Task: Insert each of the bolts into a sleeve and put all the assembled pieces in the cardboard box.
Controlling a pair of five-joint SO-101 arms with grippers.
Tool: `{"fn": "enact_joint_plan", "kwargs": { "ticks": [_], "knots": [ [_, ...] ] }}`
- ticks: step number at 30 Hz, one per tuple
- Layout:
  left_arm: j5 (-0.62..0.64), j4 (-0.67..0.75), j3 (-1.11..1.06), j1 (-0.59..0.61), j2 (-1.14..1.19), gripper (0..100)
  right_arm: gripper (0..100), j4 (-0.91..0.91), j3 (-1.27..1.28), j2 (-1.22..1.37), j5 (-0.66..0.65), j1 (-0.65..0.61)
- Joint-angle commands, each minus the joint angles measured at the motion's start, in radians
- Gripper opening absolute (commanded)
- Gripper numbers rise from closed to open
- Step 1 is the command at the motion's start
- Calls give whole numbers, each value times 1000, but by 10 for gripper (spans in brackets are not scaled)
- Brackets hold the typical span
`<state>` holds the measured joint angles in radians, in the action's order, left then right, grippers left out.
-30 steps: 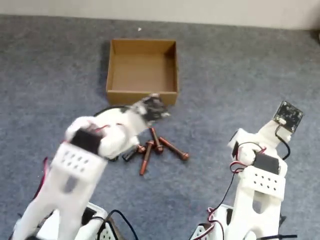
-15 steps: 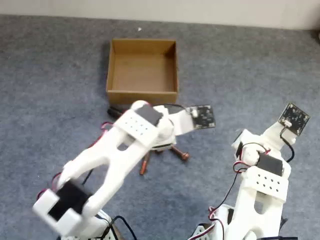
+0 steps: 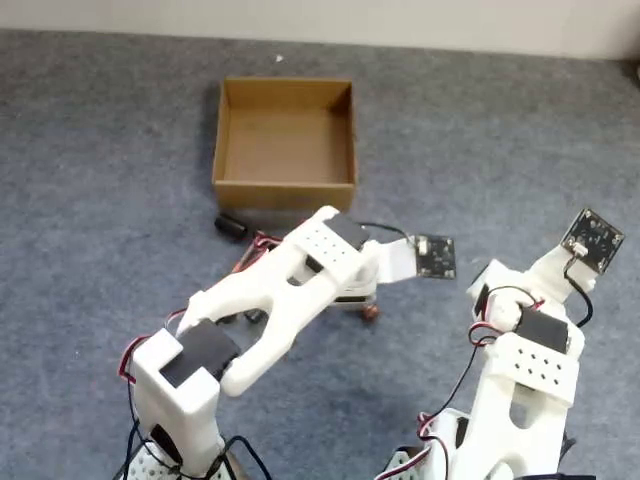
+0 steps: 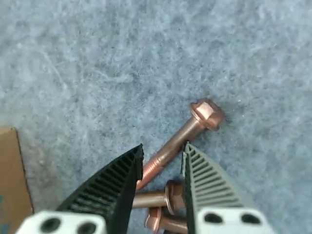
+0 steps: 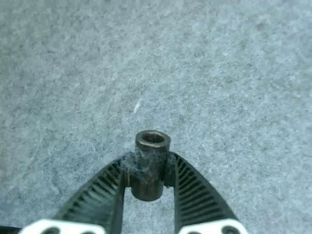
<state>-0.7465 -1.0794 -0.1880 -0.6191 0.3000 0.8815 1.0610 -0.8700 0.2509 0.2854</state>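
Your surfaces: metal parts, plastic arms, cloth floor.
You've got bolts [image 4: 187, 134] in copper-toned metal, satin sheen, threaded shanks. The sleeve [image 5: 150, 163] is dark, dull metal with lint stuck on it. Gripper fingers [image 4: 114, 187]: matt black ribbed plastic. Arm shells [image 3: 300, 280]: smooth white plastic. Cardboard box [image 3: 285, 190]: matt brown. Carpet [image 4: 146, 48]: grey, fuzzy.

Bolts [image 4: 181, 138] copper-brown; sleeve [image 5: 149, 163] dark bronze; cardboard box [image 3: 285, 195] plain tan; carpet [image 3: 100, 150] grey-blue, mottled; arms [image 3: 290, 290] white w/ red & blk wires; left gripper [image 4: 163, 146] fingers [image 4: 117, 183] blk, ribbed.
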Motion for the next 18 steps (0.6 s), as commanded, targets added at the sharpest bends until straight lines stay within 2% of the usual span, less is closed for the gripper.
{"fn": "enact_joint_plan", "kwargs": {
  "ticks": [1, 8, 18],
  "knots": [
    [-18, -11, 38, -27, 2, 152, 5, -35, -16, -39, 11, 12],
    [-18, -9, 51, -51, 84, 151, 5, -35, -16, -39, 11, 12],
    [-18, -120, 102, -124, 116, 150, 5, -35, -15, -39, 8, 10]
  ]
}}
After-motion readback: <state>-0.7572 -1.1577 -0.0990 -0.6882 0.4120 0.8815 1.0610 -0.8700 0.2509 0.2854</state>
